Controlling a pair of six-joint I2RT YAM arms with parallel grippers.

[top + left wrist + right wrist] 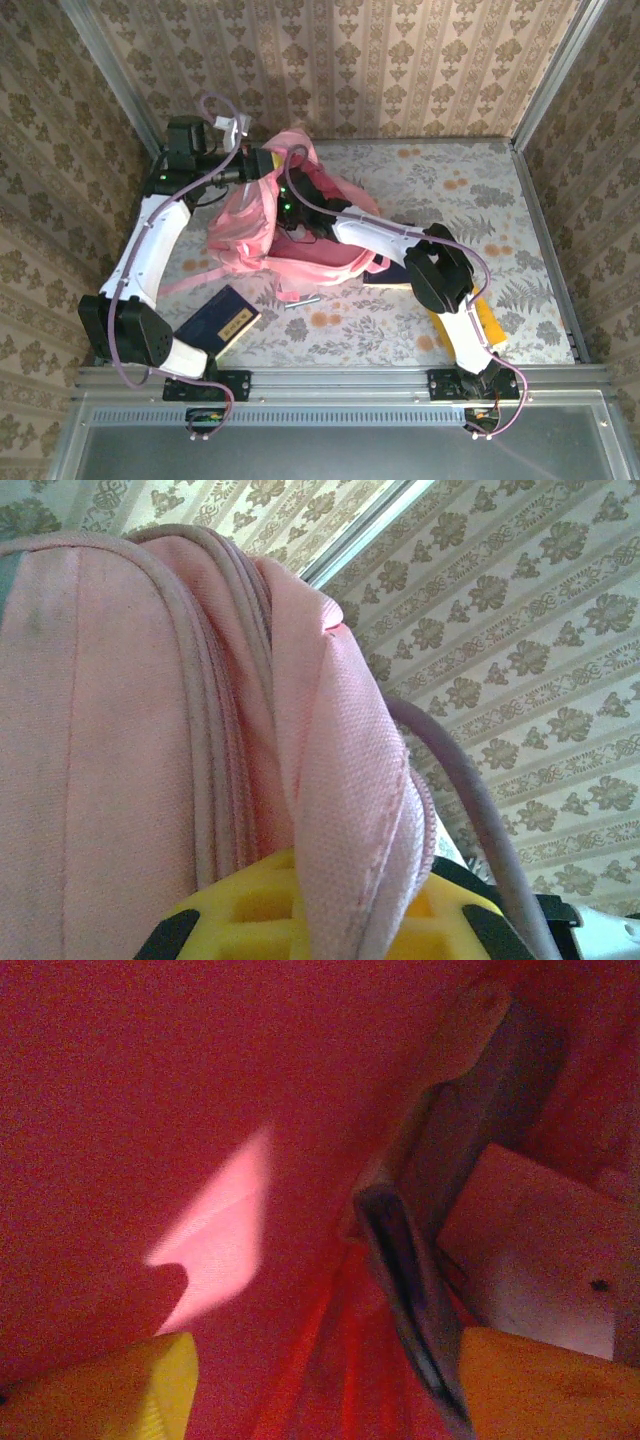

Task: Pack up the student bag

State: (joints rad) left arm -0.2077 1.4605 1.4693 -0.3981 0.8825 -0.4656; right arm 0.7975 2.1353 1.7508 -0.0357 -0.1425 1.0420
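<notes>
Packing looks partly done: at least two flat, book-like items (520, 1240) already stand inside the student bag (250, 235), while a dark blue book (222, 322) and a yellow item (488, 318) wait on the surface (400, 330). The bag lies slightly left of centre, its long axis running roughly far to near and its mouth lifted at the far end. The left tool (330, 920) is clamped on the rim fabric. The right tool (325, 1385), inside the bag, is spread wide and grips nothing.

overhead plus two wrists
we look down on the tabletop (480, 200); wrist views hug the student bag (245, 230), right one inside.
</notes>
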